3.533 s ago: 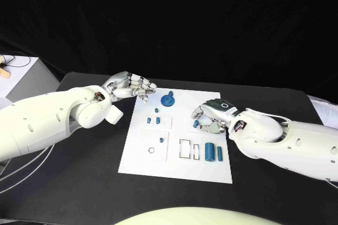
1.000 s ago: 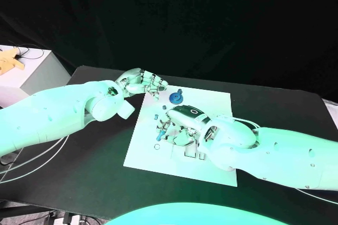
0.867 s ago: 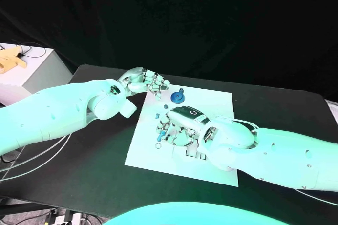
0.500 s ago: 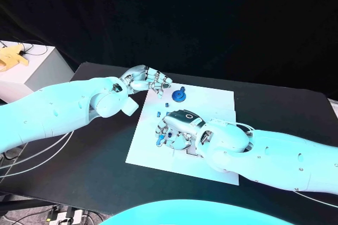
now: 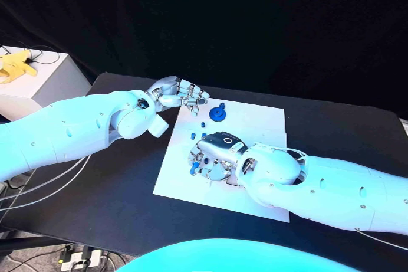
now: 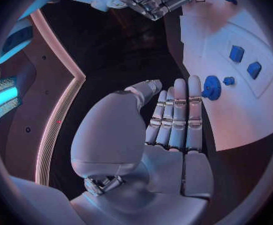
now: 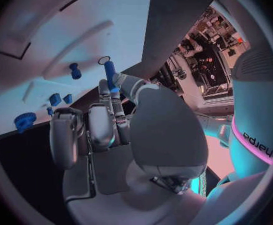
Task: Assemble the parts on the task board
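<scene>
Silver left hand (image 5: 177, 94) at the far-left corner of the white task board (image 5: 259, 120), fingers straight and together, holding nothing, blue gear part (image 5: 219, 112) just beside them, right hand (image 5: 216, 156) mid-board pinching a blue peg (image 7: 109, 70) upright.

Right hand (image 5: 217, 157) covers task board (image 5: 259, 115) middle; left hand (image 5: 177, 95) blocks far corner by blue gear (image 5: 219, 113). Near edge is free.

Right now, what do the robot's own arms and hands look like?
Both arms are smooth, rounded white shells dotted with small dark screw holes. Each ends in a silver metal hand: the left hand and the right hand, built of jointed segments with pale pads. The right hand's back carries a white ring marking. Thin pale cables trail beneath the left arm.
</scene>
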